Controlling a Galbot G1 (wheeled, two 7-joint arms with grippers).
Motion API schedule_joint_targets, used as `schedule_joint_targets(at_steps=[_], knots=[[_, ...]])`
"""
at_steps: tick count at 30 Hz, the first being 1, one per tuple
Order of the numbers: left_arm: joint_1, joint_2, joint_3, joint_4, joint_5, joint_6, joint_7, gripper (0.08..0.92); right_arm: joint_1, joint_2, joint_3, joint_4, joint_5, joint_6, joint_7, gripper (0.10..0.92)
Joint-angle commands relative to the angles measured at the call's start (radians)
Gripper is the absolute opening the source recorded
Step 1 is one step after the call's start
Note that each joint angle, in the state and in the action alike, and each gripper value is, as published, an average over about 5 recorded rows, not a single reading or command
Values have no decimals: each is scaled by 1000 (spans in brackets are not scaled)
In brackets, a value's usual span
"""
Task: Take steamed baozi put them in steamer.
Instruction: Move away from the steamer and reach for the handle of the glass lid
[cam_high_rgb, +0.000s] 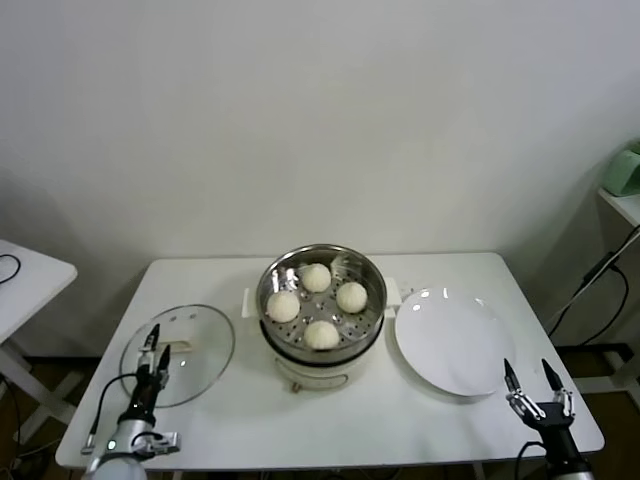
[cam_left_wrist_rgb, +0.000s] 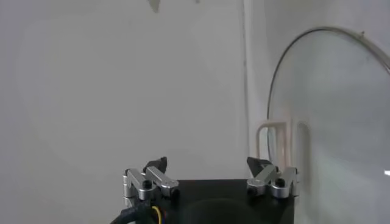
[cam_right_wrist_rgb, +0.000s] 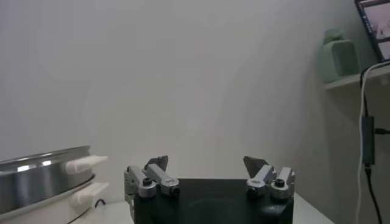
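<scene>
A white table (cam_high_rgb: 250, 420) stands against a plain pale wall, with both robot arms parked at its near edge. The left gripper (cam_high_rgb: 153, 352) rests low at the near-left corner, fingers spread and empty, just over the rim of a round glass lid (cam_high_rgb: 200, 345) that lies flat on the table (its cream handle shows close in the left wrist view). The right gripper (cam_high_rgb: 532, 385) waits at the near-right corner, fingers likewise spread wide and holding nothing, just in front of a flat white plate (cam_high_rgb: 450, 345). Between lid and plate, at the table's centre, sits the steamer (cam_high_rgb: 372, 300), a shiny steel basket on a cream pot base. Inside it lie the four steamed baozi (cam_high_rgb: 322, 334), off-white and round, spaced in a ring on the perforated bottom. At far right, a shelf holds a pale green object (cam_high_rgb: 626, 170).
</scene>
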Motion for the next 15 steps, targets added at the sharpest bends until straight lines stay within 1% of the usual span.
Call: schedule_joint_targets(at_steps=[1, 15], knots=[[-38, 9, 9, 55, 78, 40, 0, 823, -15, 7, 8, 0, 7, 6, 1, 823], [-107, 22, 27, 112, 64, 42, 26, 823, -16, 19, 11, -4, 6, 6, -1, 823]])
